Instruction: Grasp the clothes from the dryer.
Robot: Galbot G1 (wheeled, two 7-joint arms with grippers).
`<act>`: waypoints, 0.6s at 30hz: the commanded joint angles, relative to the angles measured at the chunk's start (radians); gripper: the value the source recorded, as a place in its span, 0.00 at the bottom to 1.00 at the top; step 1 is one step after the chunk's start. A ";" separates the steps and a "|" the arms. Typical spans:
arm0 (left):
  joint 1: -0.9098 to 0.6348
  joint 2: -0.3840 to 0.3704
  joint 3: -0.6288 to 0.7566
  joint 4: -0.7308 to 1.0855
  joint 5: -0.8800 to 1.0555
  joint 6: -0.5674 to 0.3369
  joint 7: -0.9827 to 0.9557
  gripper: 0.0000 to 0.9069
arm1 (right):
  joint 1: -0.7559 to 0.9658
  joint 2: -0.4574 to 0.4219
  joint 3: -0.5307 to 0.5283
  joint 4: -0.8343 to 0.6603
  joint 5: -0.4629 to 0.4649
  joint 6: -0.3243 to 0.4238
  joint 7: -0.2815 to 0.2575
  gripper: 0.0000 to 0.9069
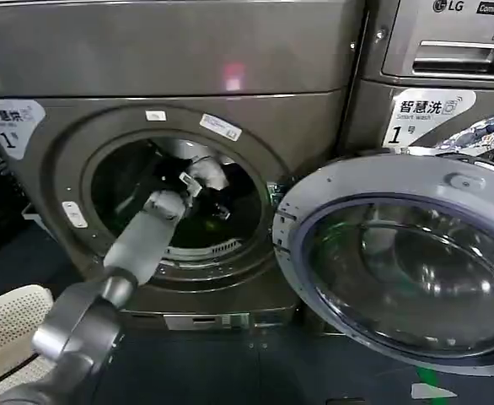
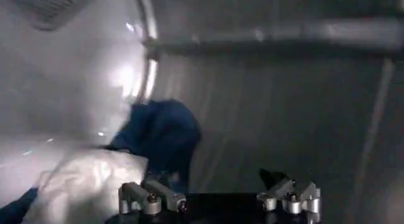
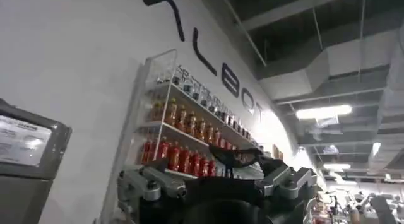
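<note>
The dryer [image 1: 306, 126] stands with its round port open, and my left arm reaches through the port into the drum. My left gripper [image 1: 219, 207] hangs inside the drum, open, with nothing between its fingers. In the left wrist view the clothes lie against the drum wall just ahead of my left gripper [image 2: 214, 181]: a white garment on top of a dark navy one. The navy cloth is beside one finger, and I cannot tell if it touches. My right gripper [image 3: 218, 157] is raised away from the dryer, open and empty, pointing at a wall.
The dryer's round glass door [image 1: 399, 261] is swung open to the right, at the port's level. A cream perforated basket [image 1: 7, 325] sits on the floor at lower left. A silver LG machine [image 1: 449, 51] stands to the right. Shelves of red bottles [image 3: 177, 137] line the wall.
</note>
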 commanded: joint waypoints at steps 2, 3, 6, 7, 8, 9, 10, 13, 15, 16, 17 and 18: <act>-0.096 0.013 0.149 0.131 0.329 -0.076 0.238 1.00 | 0.003 0.005 -0.008 0.002 -0.005 0.002 -0.001 1.00; -0.103 0.014 0.158 0.142 0.347 -0.079 0.240 1.00 | 0.004 0.007 -0.009 0.003 -0.005 0.002 -0.001 1.00; -0.111 0.016 0.187 0.158 0.417 -0.088 0.243 1.00 | 0.004 0.012 -0.012 0.008 -0.005 0.002 -0.002 1.00; -0.113 0.017 0.198 0.161 0.435 -0.089 0.243 1.00 | 0.005 0.013 -0.012 0.009 -0.005 0.002 -0.002 1.00; -0.117 0.016 0.208 0.167 0.447 -0.087 0.241 1.00 | 0.006 0.014 -0.013 0.011 -0.005 0.002 -0.001 1.00; -0.118 0.015 0.215 0.176 0.460 -0.087 0.238 1.00 | 0.006 0.015 -0.013 0.011 -0.005 0.002 -0.002 1.00; -0.120 0.013 0.226 0.181 0.477 -0.089 0.225 1.00 | 0.007 0.016 -0.014 0.013 -0.005 0.002 -0.002 1.00; -0.116 0.001 0.237 0.192 0.524 -0.078 0.191 1.00 | 0.007 0.020 -0.013 0.018 -0.004 0.002 -0.002 1.00; -0.111 -0.007 0.245 0.193 0.543 -0.061 0.169 1.00 | 0.006 0.022 -0.013 0.016 -0.004 0.002 -0.003 1.00; -0.109 -0.010 0.252 0.193 0.547 -0.058 0.169 1.00 | 0.006 0.022 -0.013 0.015 -0.004 0.002 -0.002 1.00; -0.107 -0.013 0.263 0.192 0.549 -0.055 0.169 1.00 | 0.007 0.022 -0.013 0.014 -0.004 0.002 -0.003 1.00; -0.105 -0.017 0.272 0.193 0.549 -0.049 0.169 1.00 | 0.007 0.023 -0.013 0.014 -0.004 0.002 -0.003 1.00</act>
